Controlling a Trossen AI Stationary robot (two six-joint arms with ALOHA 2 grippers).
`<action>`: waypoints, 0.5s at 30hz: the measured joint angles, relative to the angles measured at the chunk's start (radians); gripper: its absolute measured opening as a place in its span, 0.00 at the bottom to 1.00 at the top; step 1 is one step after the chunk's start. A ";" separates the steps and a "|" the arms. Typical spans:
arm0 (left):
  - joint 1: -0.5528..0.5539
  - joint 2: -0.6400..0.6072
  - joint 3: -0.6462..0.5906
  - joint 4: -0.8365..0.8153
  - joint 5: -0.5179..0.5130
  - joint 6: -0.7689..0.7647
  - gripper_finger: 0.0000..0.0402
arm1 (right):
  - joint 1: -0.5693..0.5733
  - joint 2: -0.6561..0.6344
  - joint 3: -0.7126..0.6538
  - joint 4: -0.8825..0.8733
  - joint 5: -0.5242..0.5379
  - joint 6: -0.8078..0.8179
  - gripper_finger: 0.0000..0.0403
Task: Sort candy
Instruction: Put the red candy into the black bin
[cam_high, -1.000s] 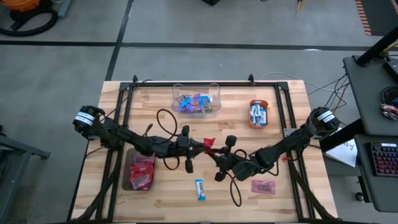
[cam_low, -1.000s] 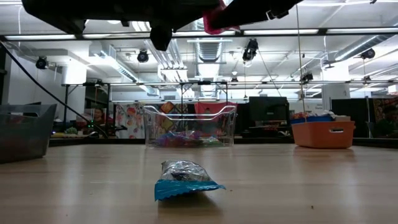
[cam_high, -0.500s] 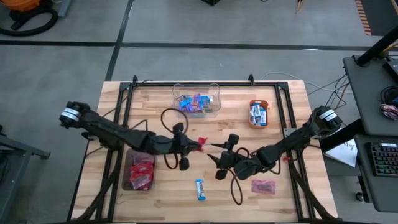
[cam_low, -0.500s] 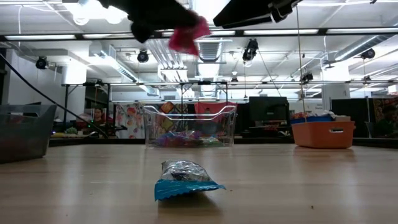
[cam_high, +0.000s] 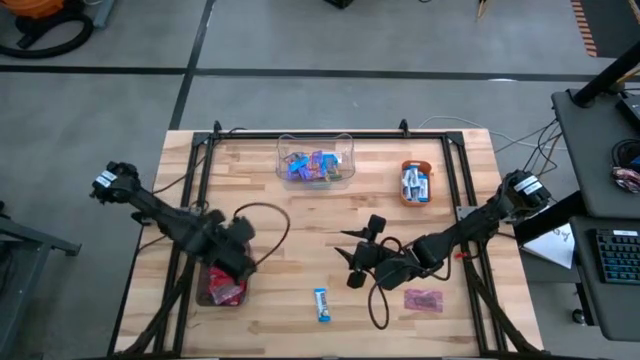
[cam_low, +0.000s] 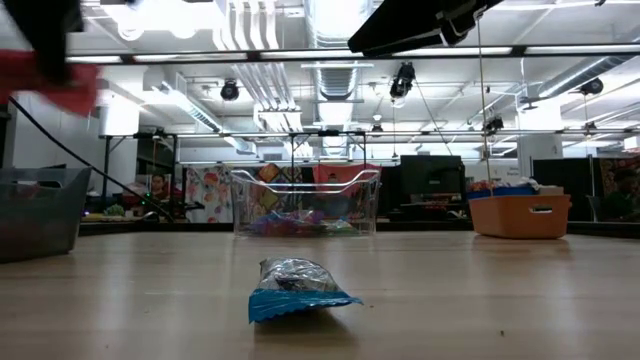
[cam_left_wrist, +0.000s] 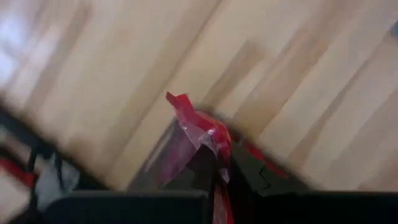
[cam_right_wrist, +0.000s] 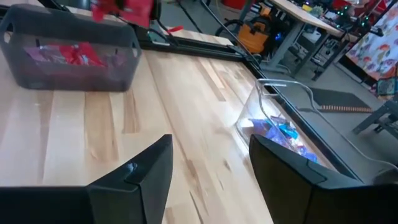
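A pale wooden counter (cam_high: 300, 215) framed by black rails stands on a grey floor (cam_high: 100, 110), under a ceiling of strip lights (cam_low: 330, 52) and pipework in the low view. The landmark is the clear box (cam_high: 316, 160) at the counter's far edge, holding blue, purple and pink candy (cam_high: 310, 165). Right of the box sits an orange bowl (cam_high: 416, 183) with more wrapped pieces. Well to the near left of the box, a dark bin (cam_high: 224, 280) holds red sweets (cam_high: 228, 285). The left end effector (cam_high: 240, 262) hovers over that bin, clenched on a red candy (cam_left_wrist: 202, 134), seen pinched between its fingers in the left wrist view. Near of the box, towards the counter's middle, the right end effector (cam_high: 350, 255) hangs released, jaws spread and holding nothing. A blue-and-white candy (cam_high: 321, 303) lies at the near edge, and a pink one (cam_high: 424, 299) to its right. Desks (cam_high: 600, 150) with a keyboard (cam_high: 615, 255) flank the right side.
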 joint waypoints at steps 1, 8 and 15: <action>-0.018 -0.001 -0.015 -0.016 0.019 -0.033 0.01 | 0.000 0.000 0.000 -0.007 0.000 0.006 0.51; -0.065 0.002 -0.167 -0.001 0.183 -0.266 0.01 | 0.000 0.000 0.000 -0.006 0.000 0.006 0.51; -0.064 0.003 -0.276 0.043 0.243 -0.347 0.05 | 0.000 0.000 0.000 -0.005 -0.004 0.013 0.51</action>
